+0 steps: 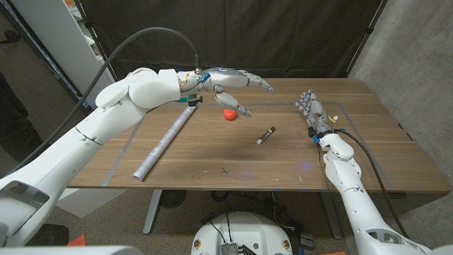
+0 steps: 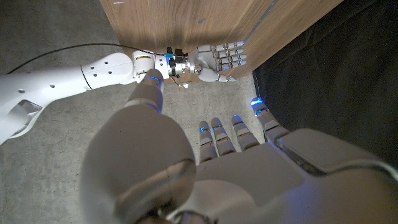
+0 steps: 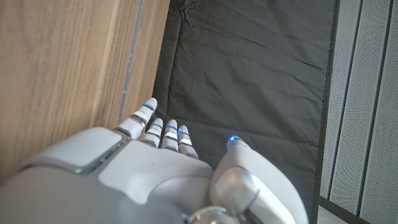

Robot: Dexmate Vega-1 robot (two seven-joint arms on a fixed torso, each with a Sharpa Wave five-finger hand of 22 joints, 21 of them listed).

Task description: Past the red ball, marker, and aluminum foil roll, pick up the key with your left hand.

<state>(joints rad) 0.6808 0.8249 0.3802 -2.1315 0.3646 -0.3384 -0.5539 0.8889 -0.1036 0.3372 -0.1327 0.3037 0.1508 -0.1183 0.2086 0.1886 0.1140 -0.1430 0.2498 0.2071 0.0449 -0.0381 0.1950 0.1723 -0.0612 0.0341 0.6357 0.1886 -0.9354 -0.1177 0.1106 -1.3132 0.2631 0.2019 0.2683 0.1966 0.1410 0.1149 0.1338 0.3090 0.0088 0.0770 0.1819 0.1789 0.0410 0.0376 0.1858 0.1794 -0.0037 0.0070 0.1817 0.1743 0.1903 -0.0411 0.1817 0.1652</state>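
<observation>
Left hand [image 1: 233, 83] (fingers apart) above red ball [image 1: 228, 113].

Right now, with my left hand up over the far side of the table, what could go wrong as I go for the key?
1. The left hand hovers open right above the red ball; lowering it could knock the ball rolling.
2. The key is small and lies flat near the front edge, well back from the hand; a sweeping pull-back may brush the marker or the foil roll.
3. A thin key on bare wood may slide off instead of lifting.
</observation>
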